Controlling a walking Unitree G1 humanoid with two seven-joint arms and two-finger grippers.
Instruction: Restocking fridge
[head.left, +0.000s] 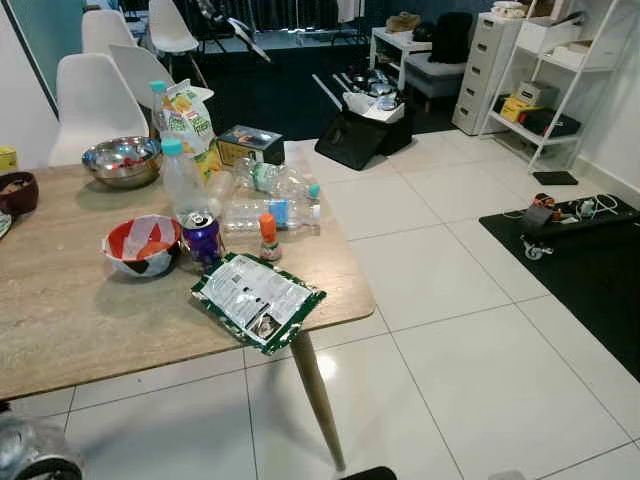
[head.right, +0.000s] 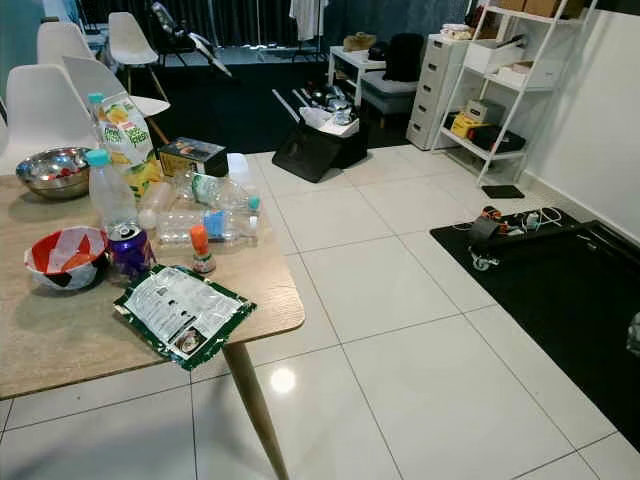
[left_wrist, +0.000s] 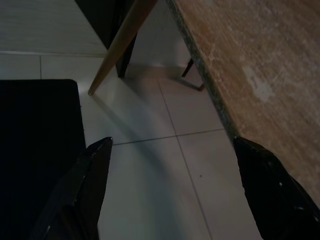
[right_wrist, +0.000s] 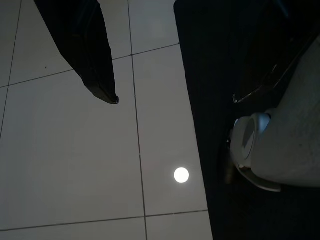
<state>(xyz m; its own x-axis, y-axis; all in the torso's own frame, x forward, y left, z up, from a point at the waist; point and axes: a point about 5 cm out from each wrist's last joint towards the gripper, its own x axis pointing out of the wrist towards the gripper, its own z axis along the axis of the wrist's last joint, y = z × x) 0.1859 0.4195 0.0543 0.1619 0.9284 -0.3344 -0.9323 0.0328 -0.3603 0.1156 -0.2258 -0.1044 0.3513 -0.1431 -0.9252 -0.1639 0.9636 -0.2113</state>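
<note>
A wooden table (head.left: 60, 320) stands at the left with drinks and food on it. A purple can (head.left: 203, 238) stands next to an upright water bottle (head.left: 180, 180). More clear bottles (head.left: 270, 212) lie on their sides behind a small orange-capped bottle (head.left: 268, 237). A green packet (head.left: 258, 300) lies flat near the table's corner. My left gripper (left_wrist: 173, 142) hangs open over the floor beside the table edge (left_wrist: 210, 85), holding nothing. My right gripper (right_wrist: 175, 100) is open above the white tiles, with nothing between its fingers.
A red-and-white bowl (head.left: 142, 244), a steel bowl (head.left: 122, 160), a snack bag (head.left: 188, 115) and a black box (head.left: 250, 143) share the table. White chairs (head.left: 95, 95) stand behind it. A black bag (head.left: 362, 135), white drawers (head.left: 485, 70), shelving (head.left: 560, 70) and a black mat (head.left: 580, 260) lie to the right.
</note>
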